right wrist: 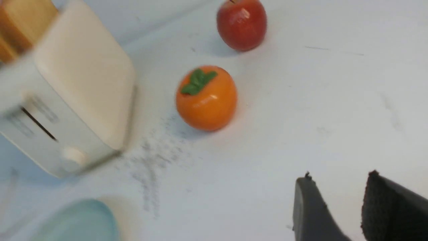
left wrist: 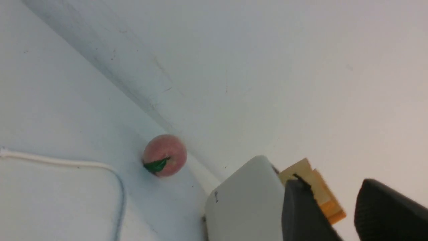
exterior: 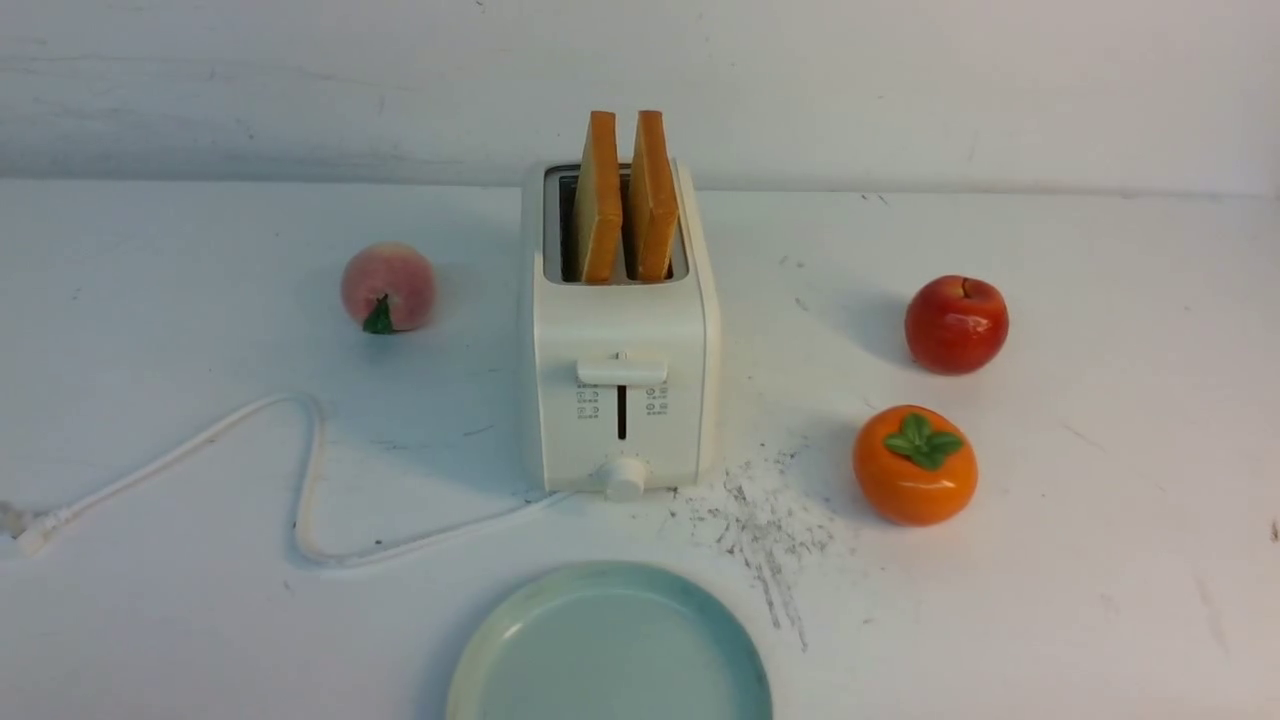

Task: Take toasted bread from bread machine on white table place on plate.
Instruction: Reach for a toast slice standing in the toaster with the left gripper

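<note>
Two slices of toast (exterior: 625, 200) stand upright, one in each slot of the single toaster (exterior: 620, 350), their top halves above its rim. The toaster sits mid-table, its lever, slot and knob facing the robot. Small icons flank the lever, too small to read, and a tiny mark on its side in the left wrist view is just as illegible. One plate (exterior: 520, 650) lies bare on the table (exterior: 1100, 560) just in front, apart from the toaster. One cord (exterior: 310, 470) loops off to the left. There are three fruits: a peach (exterior: 388, 287) on the left, an apple (exterior: 956, 325) and a persimmon (exterior: 915, 465) on the right. Dark scratches (exterior: 765, 530) lie between persimmon and plate. Left pincer (left wrist: 332, 184) is spread, holding nothing, well away from the toaster. Right pincer (right wrist: 339, 177) is spread too, over bare table.
</note>
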